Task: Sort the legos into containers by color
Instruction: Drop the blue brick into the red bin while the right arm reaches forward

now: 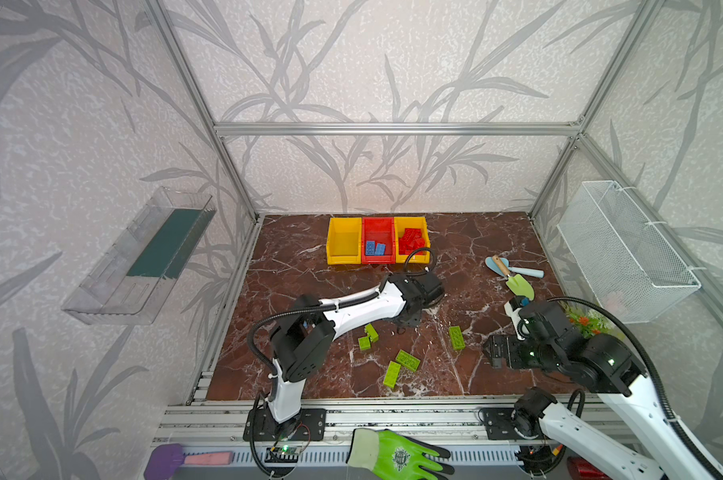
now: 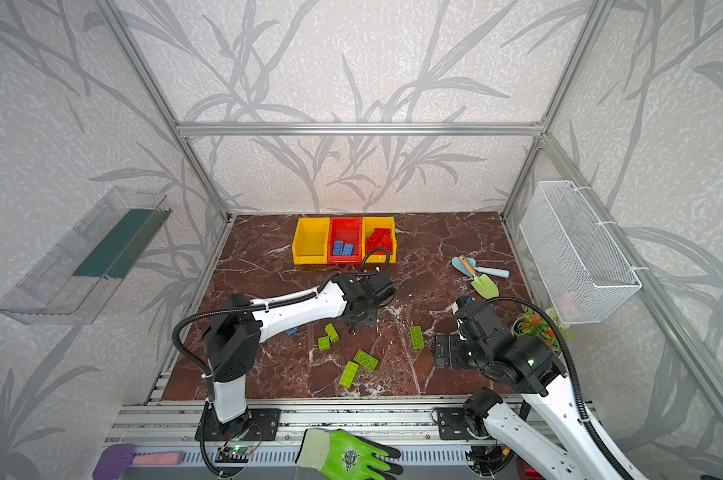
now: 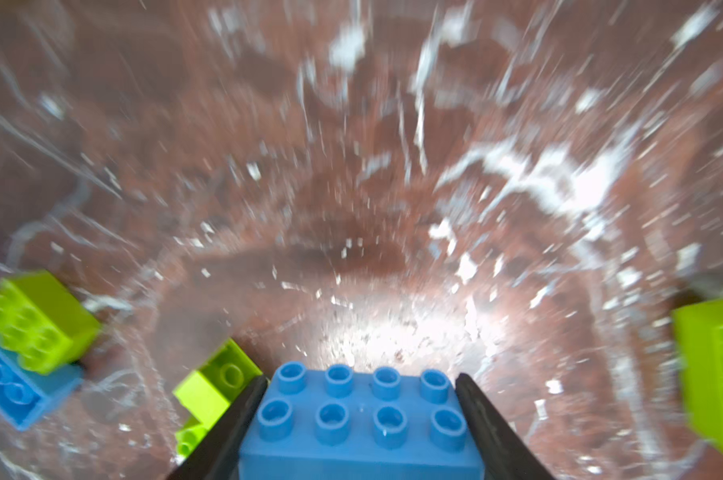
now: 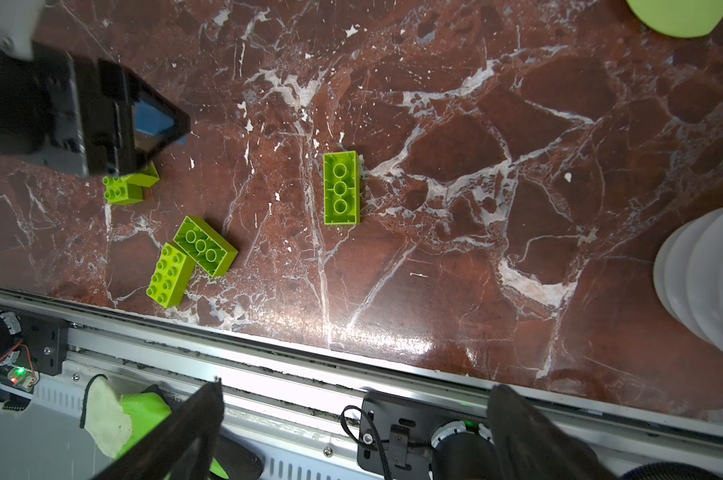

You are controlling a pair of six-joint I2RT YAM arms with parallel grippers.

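My left gripper (image 3: 362,378) is shut on a blue lego (image 3: 360,419), studs up, just above the marble floor; in both top views it (image 1: 407,320) hangs mid-floor. Another blue lego (image 3: 11,382) lies under a green one (image 3: 40,320) close by. Several lime green legos (image 1: 456,337) (image 1: 407,360) (image 4: 341,187) lie loose on the floor. The containers stand in a row at the back: a yellow bin (image 1: 343,245), a red bin (image 1: 377,232) holding blue legos, and a yellow bin (image 1: 424,228) holding red legos. My right gripper (image 4: 356,386) stands open above the floor at the front right, holding nothing.
Two small garden trowels (image 1: 513,274) lie at the right back. A potted plant (image 1: 588,322) stands beside the right arm. A white wire basket (image 1: 625,249) hangs on the right wall, a clear tray (image 1: 144,257) on the left. A green glove (image 1: 397,455) lies on the front rail.
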